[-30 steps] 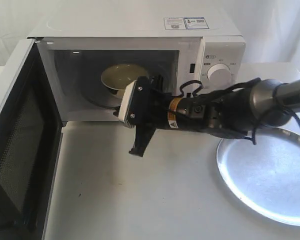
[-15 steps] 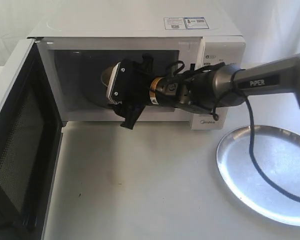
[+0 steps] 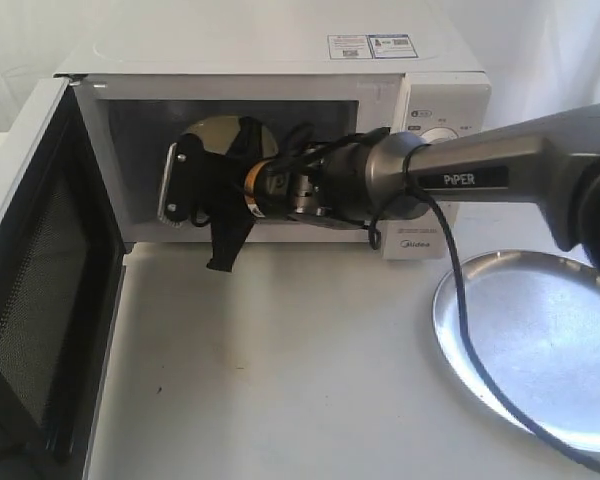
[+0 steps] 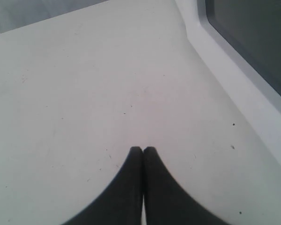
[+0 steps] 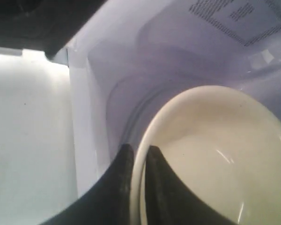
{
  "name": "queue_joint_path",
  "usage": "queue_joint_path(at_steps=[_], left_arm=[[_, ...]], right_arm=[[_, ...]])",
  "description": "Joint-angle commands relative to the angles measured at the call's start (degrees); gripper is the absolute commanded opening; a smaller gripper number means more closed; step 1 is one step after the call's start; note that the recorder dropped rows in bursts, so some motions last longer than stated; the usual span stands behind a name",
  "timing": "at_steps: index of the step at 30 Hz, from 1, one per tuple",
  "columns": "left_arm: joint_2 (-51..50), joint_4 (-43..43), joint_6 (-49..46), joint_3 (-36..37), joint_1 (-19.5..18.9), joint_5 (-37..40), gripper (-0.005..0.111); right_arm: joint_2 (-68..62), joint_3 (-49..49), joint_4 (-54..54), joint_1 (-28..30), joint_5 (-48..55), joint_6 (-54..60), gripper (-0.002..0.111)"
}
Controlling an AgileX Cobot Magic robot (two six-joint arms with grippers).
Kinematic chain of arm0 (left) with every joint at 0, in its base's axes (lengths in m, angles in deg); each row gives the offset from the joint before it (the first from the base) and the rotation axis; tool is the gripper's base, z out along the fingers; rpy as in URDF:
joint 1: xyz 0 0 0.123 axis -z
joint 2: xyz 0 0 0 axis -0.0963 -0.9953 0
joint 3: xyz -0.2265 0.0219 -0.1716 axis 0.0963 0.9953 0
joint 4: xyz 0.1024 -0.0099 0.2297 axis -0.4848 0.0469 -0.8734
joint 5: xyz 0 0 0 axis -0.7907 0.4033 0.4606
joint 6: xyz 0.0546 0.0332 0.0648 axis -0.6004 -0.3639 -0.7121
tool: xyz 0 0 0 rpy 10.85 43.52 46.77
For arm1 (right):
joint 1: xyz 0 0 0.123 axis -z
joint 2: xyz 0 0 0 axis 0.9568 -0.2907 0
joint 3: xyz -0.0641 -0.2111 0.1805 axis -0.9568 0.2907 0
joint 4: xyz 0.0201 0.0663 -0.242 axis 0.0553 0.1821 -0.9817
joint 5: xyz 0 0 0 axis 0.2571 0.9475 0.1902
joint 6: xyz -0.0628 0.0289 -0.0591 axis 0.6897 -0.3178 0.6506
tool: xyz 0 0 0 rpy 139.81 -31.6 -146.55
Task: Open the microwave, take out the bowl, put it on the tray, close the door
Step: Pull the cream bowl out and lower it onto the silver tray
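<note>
Bowl (image 5: 210,154) rim, lower centre of frame, sits pinched in my nearly closed right gripper (image 5: 139,151); thin grip may slip if I tilt during withdrawal.

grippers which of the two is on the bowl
The right gripper: it pinches the rim of the bowl inside the microwave. The left gripper is shut, holding nothing, over the table.
</note>
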Motion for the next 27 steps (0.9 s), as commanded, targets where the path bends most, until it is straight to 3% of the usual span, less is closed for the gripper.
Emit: queue_joint_path(at_steps=[1, 5, 8, 12, 20, 27], left_arm=[[0.1, 0.4, 0.2, -0.1, 0.3, 0.1, 0.000], [0.1, 0.4, 0.2, -0.1, 0.3, 0.1, 0.000], [0.1, 0.4, 0.2, -0.1, 0.3, 0.1, 0.000], [0.1, 0.4, 0.2, -0.1, 0.3, 0.1, 0.000], [0.1, 0.4, 0.2, -0.1, 0.3, 0.1, 0.000], [0.1, 0.4, 0.2, -0.1, 0.3, 0.1, 0.000]], right_arm=[[8.4, 2.3, 0.2, -5.7, 17.1, -0.6, 0.000], [15.7, 5.8, 6.4, -12.5, 37.5, 5.4, 0.000], [19.4, 7.3, 22.0, -15.9, 55.3, 21.8, 0.000], [22.2, 8.7, 35.2, -16.7, 75.8, 28.5, 0.000], [26.2, 20.5, 13.4, -16.1, 75.8, 3.2, 0.000], [26.5, 29.3, 9.3, -10.9, 75.8, -0.6, 0.000]])
